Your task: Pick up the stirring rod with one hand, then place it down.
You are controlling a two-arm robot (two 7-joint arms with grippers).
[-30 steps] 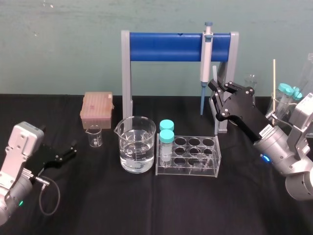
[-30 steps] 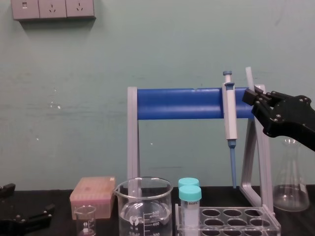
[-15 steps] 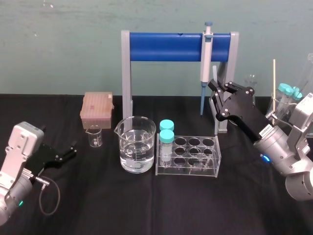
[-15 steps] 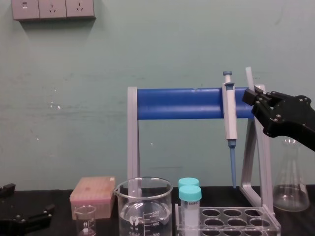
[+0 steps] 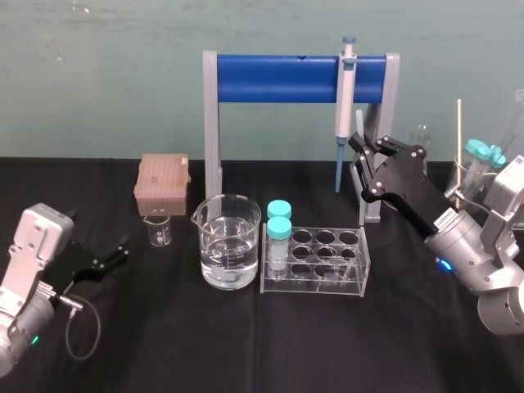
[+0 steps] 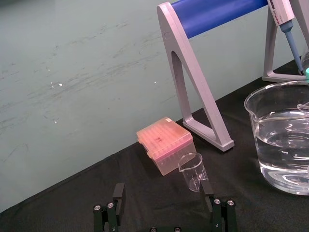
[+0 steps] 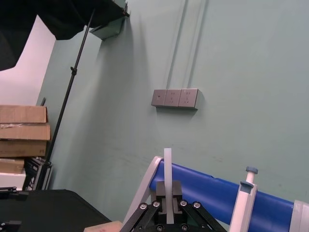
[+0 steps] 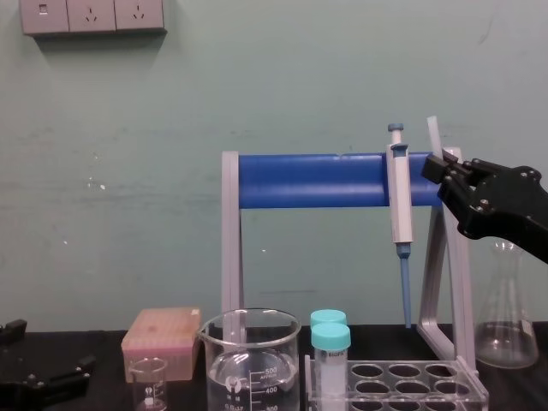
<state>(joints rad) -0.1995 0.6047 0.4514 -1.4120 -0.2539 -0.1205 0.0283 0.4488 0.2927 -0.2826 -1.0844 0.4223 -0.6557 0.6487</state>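
Rod [image 7: 167, 162] stands upright, pinched between your right gripper's [image 8: 438, 168] fingertips, its top poking above them, held aloft just beside the pipette [image 8: 398, 193]; pick-up looks done; next, lower it gently and release; your left gripper [image 6: 162, 191] idles well apart, fingers spread.

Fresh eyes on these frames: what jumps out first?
The right gripper is up at the right end of the blue-barred stand, shut on the stirring rod, which sticks up roughly upright beside the hanging pipette. In front, mid-table, a large beaker holds clear liquid. The left gripper lies open, low on the left.
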